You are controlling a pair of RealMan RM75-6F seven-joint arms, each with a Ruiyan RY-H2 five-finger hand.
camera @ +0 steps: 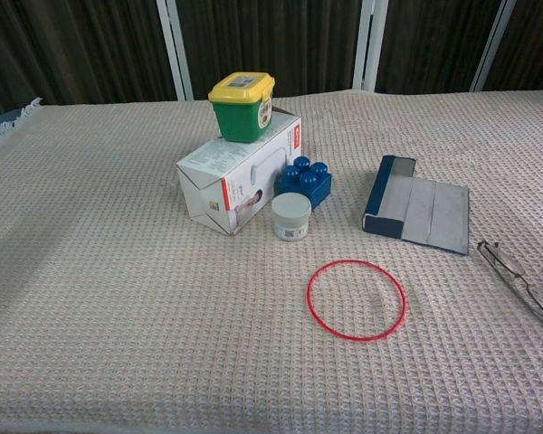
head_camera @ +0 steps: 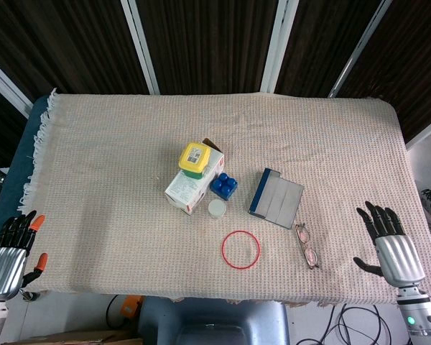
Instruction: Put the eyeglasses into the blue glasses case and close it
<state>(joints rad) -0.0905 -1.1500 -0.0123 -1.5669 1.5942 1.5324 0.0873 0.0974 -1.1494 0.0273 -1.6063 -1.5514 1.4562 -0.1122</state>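
The eyeglasses (head_camera: 307,246) lie folded on the cloth at the right front, also seen at the chest view's right edge as eyeglasses (camera: 523,282). The blue glasses case (head_camera: 276,198) lies unfolded flat just behind them, its grey lining up; it shows as the case (camera: 416,206) in the chest view. My right hand (head_camera: 388,240) hovers open, fingers spread, over the table's right front edge, well right of the glasses. My left hand (head_camera: 11,251) hangs off the left front corner with fingers apart and nothing in it. Neither hand shows in the chest view.
A white carton (head_camera: 190,185) with a yellow-lidded green tub (head_camera: 194,159) on it stands mid-table, beside a blue toy brick (head_camera: 223,186) and a small white jar (head_camera: 217,208). A red ring (head_camera: 241,249) lies flat near the front, left of the glasses.
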